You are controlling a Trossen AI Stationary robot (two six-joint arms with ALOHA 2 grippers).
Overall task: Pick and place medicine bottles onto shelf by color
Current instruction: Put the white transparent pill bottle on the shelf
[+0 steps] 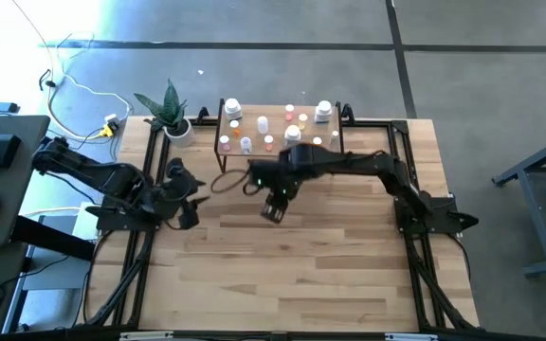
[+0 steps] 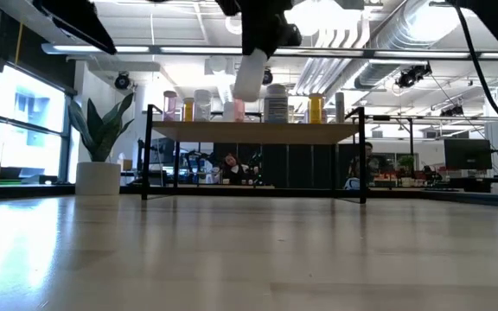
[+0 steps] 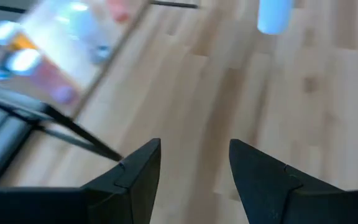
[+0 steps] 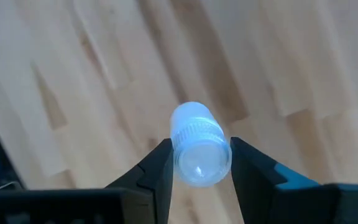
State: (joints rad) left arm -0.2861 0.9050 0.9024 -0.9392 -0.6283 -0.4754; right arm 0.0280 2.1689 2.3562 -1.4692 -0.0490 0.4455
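The shelf (image 1: 278, 142) stands at the table's far edge on thin black legs, and several small bottles, white, orange and pink, rest upright on its board (image 2: 253, 131). My right gripper (image 1: 275, 208) hangs over the table's middle, in front of the shelf, shut on a white bottle (image 4: 197, 146). In the low view that bottle (image 2: 249, 73) hangs above the level of the shelf board. My left gripper (image 3: 194, 165) stands open at the table's left (image 1: 190, 210) with nothing between its fingers. My right gripper pinches the white bottle's upper end, at its ribbed ring (image 4: 194, 132), between its two fingers (image 4: 160, 163). The fingers come from above, pointing down. The bottle hangs below them, slightly tilted and lifted well clear of the table (image 2: 249, 82).
A potted plant (image 1: 171, 112) stands left of the shelf. A dark cable loop (image 1: 224, 182) hangs from my right arm near the shelf's left legs. Black frame rails (image 1: 401, 152) run along the table's sides. People sit in the room behind (image 2: 230, 164).
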